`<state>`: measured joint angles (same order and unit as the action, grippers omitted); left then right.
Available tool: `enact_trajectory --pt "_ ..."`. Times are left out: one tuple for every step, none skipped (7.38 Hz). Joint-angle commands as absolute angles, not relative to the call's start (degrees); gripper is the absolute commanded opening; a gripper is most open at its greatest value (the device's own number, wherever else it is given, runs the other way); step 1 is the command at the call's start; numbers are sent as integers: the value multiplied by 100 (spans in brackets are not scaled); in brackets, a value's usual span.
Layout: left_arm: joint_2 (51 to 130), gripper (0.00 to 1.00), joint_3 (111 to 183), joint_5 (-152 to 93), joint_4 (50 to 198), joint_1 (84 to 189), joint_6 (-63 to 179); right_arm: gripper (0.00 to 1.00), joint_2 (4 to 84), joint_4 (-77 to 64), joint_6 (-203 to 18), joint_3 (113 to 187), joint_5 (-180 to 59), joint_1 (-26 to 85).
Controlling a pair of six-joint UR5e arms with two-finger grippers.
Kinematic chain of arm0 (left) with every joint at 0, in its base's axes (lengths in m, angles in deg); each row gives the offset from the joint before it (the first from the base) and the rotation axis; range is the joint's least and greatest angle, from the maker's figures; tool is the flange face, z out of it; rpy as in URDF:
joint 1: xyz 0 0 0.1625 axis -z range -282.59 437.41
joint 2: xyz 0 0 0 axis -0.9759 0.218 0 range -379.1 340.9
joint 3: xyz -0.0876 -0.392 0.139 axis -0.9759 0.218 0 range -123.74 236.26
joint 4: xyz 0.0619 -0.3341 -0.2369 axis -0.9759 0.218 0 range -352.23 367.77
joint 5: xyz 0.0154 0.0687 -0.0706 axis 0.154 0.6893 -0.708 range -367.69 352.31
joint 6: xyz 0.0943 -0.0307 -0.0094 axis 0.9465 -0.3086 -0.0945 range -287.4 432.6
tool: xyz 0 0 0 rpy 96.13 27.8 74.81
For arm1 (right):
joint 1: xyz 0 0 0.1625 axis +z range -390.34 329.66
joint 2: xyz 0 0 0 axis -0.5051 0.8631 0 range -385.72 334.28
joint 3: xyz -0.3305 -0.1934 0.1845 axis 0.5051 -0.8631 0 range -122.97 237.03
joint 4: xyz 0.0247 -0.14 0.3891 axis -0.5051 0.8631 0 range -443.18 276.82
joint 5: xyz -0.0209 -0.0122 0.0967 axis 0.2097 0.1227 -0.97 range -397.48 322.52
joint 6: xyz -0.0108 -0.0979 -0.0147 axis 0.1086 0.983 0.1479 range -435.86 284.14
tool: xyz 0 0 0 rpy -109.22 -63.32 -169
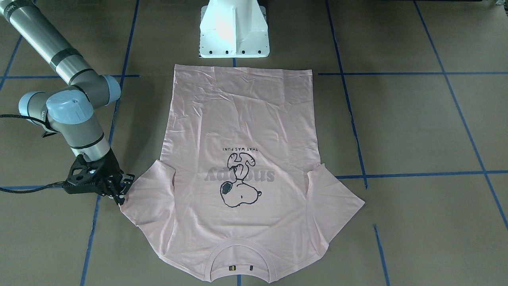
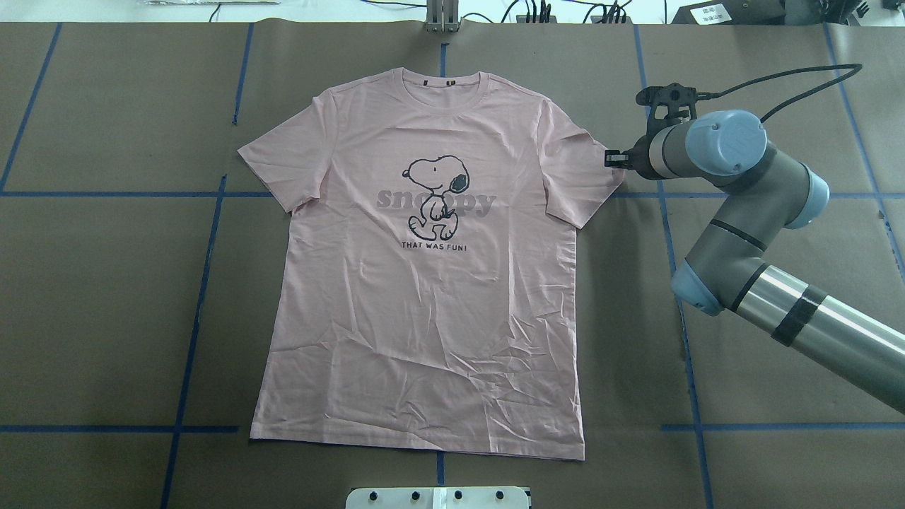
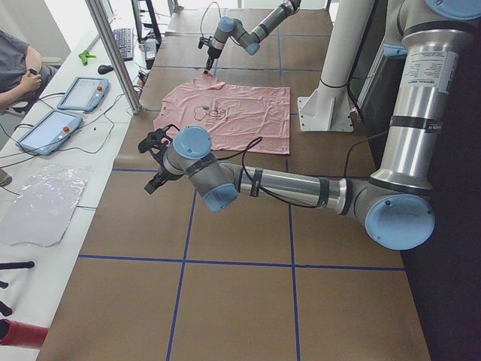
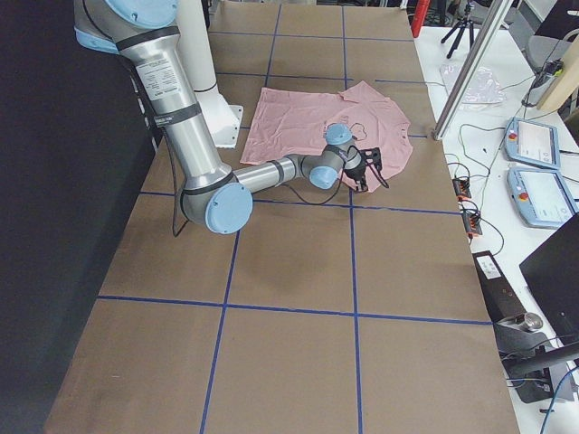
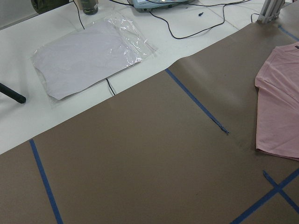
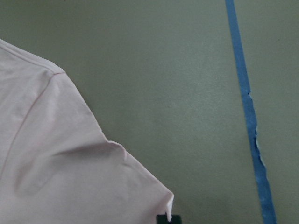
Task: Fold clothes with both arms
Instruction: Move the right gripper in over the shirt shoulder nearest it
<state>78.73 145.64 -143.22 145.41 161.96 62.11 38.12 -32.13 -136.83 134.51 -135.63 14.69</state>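
The pale pink Snoopy T-shirt (image 2: pixel 424 318) lies flat and face up on the brown table, collar toward the far edge; it also shows in the front view (image 1: pixel 238 119). My right gripper (image 2: pixel 612 160) is at the outer corner of the shirt's right-hand sleeve, low on the table. In the right wrist view the sleeve corner (image 6: pixel 60 163) puckers up into the fingertip (image 6: pixel 163 218), so the gripper is shut on it. My left gripper (image 3: pixel 154 177) shows only in the left side view, hovering off the shirt's left side; it is wide open.
The white pedestal base (image 1: pixel 234 31) stands just behind the shirt's hem. Blue tape lines (image 2: pixel 205 268) cross the brown paper. A white side bench holds a plastic bag (image 5: pixel 88 53) and tablets (image 3: pixel 83 92). An operator (image 3: pixel 15 64) sits there.
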Motion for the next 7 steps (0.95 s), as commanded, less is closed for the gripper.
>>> enact_trajectory --pt "7873 100 14564 -14322 14541 16196 6206 0 3153 -2022 -14017 13666 -13312 1397" --pt "7873 100 14564 -14322 14541 16196 6206 0 2714 -1520 -14254 13614 -12971 1179" --pt "7873 100 14564 -14322 14541 16196 6206 0 2353 -1019 -14526 13596 -12768 1002" --pt "7864 100 14573 -14322 14541 16196 6206 0 2210 -962 -14729 13448 -12418 818" --pt "7864 100 14564 -14322 14541 16196 6206 0 2000 -979 -14810 13142 -12109 677" --pt "7864 100 14573 -14322 14541 16196 6206 0 1902 -988 -14836 12956 -12063 641" --pt "7864 100 14564 -14322 14541 16196 6206 0 1858 -988 -14828 12946 -12062 605"
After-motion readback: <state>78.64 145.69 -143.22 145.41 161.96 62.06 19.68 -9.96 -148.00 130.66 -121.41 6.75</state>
